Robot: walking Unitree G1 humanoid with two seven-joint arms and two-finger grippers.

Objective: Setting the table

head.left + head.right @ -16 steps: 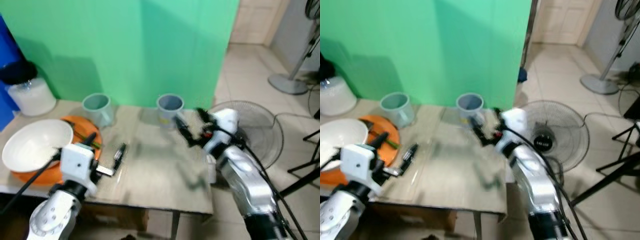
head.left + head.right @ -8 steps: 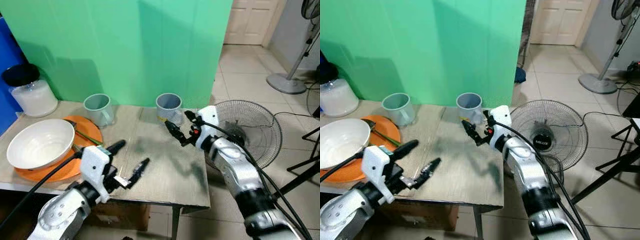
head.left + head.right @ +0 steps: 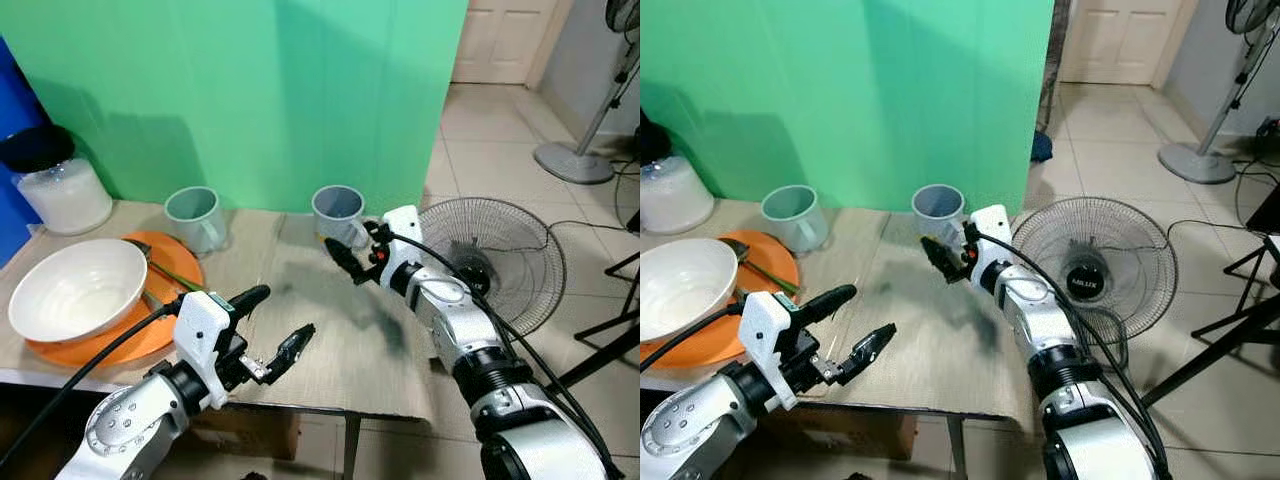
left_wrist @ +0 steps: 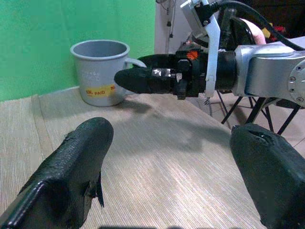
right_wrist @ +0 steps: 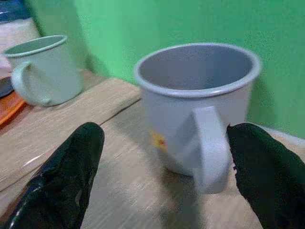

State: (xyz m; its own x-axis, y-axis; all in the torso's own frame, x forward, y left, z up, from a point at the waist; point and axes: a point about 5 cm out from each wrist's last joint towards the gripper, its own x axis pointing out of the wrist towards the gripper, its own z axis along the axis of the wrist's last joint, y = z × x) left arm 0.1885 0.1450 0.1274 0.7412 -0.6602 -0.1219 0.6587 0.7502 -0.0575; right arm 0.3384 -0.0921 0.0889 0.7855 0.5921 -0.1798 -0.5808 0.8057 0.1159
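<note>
A grey-blue mug [image 3: 338, 212] stands at the back of the wooden table [image 3: 330, 340], its handle [image 5: 209, 148] turned toward my right gripper [image 3: 352, 255]. That gripper is open, just in front of the mug, with one finger on each side of the handle and clear of it. A pale green mug [image 3: 195, 216] stands further left. A white bowl [image 3: 75, 290] rests on an orange plate [image 3: 150, 335] with a spoon [image 3: 165, 268] beside it. My left gripper [image 3: 283, 312] hovers open and empty over the table's front part.
A white jar with a black lid [image 3: 60, 190] stands at the table's far left. A floor fan [image 3: 500, 260] sits close to the table's right edge, behind my right arm. A green backdrop rises directly behind the mugs.
My right gripper has drawn closer to the grey-blue mug. My left gripper has reached further right over the table, opening wider. The camera has shifted a little.
</note>
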